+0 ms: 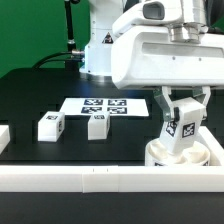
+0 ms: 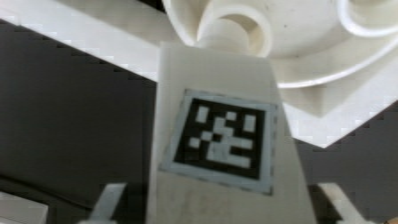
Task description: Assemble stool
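In the exterior view my gripper (image 1: 183, 112) is shut on a white stool leg (image 1: 182, 128) with black-and-white tags. The leg leans to the right with its lower end on or just above the round white seat (image 1: 170, 152), which lies at the front right. Whether the two touch I cannot tell. In the wrist view the tagged leg (image 2: 222, 120) fills the middle, and its far end meets the ringed seat (image 2: 302, 50). The gripper (image 2: 219, 205) shows a finger (image 2: 111, 203) on either side of the leg. Two more legs (image 1: 50, 125) (image 1: 97, 125) lie on the black table at the exterior view's left.
The marker board (image 1: 105, 104) lies flat behind the two loose legs. A long white rail (image 1: 100, 180) runs along the front edge, and a shorter rail (image 1: 212, 150) stands just right of the seat. The arm's white base (image 1: 100, 50) stands at the back.
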`<state>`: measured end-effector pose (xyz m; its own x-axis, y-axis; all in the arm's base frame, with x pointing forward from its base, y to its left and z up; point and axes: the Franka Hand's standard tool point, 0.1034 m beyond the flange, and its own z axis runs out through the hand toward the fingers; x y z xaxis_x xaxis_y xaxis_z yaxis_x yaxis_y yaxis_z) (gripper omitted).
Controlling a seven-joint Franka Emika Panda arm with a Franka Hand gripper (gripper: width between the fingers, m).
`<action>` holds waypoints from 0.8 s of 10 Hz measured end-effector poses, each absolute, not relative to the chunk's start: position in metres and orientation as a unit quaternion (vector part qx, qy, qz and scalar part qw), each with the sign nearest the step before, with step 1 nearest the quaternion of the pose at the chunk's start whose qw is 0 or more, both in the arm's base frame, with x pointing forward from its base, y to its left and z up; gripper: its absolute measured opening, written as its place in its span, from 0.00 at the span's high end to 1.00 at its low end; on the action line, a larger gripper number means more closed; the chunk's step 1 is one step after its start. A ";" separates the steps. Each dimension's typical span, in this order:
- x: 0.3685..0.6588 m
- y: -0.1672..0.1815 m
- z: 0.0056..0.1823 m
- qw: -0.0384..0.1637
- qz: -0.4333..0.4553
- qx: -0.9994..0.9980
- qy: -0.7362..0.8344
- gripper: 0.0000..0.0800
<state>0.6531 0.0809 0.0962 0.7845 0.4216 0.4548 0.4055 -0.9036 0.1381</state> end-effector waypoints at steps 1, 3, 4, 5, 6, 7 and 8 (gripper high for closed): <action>0.652 0.081 0.094 0.016 0.243 0.945 0.219 0.59; 0.651 0.081 0.089 0.016 0.240 0.946 0.219 0.59; 0.649 0.081 0.087 0.016 0.240 0.946 0.219 0.59; 0.647 0.080 0.084 0.015 0.237 0.946 0.219 0.59; 0.644 0.080 0.081 0.015 0.235 0.947 0.219 0.59; 0.643 0.080 0.081 0.016 0.237 0.946 0.219 0.59; 0.640 0.079 0.078 0.017 0.241 0.945 0.218 0.59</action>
